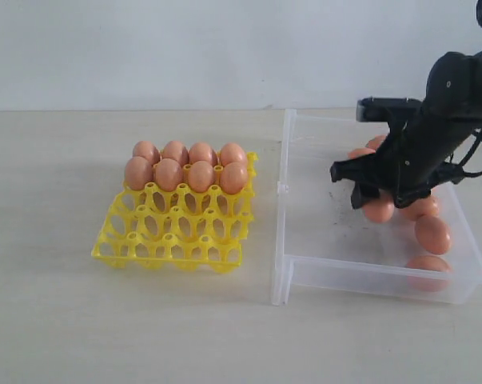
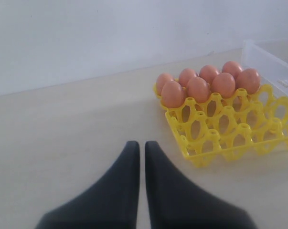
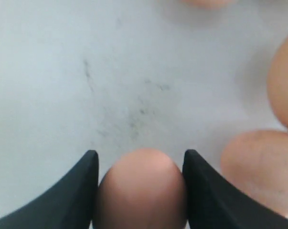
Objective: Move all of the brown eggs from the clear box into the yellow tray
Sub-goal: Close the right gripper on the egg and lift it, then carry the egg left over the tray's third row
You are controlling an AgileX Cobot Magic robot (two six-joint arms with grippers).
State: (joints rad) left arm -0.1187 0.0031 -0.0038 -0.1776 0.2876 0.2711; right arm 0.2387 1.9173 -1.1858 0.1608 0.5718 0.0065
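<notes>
The yellow tray point(image 1: 173, 236) holds several brown eggs point(image 1: 185, 164) in its two back rows; its front rows are bare. In the clear box point(image 1: 282, 240) my right gripper point(image 1: 376, 196) is rising just above the floor, its fingers point(image 3: 206, 191) pressed against both sides of one brown egg point(image 3: 141, 191). More eggs lie loose beside it point(image 3: 258, 167) and along the box's right side point(image 1: 432, 234). My left gripper point(image 2: 142, 145) is shut and empty over bare table, short of the tray point(image 2: 229, 138); it is out of the exterior view.
The box floor point(image 3: 134, 95) has dark smudges ahead of the held egg. The right arm point(image 1: 456, 96) reaches in over the box's far right corner. A pale wall point(image 1: 225, 48) runs behind the table. The box's corner point(image 2: 272, 57) shows past the tray.
</notes>
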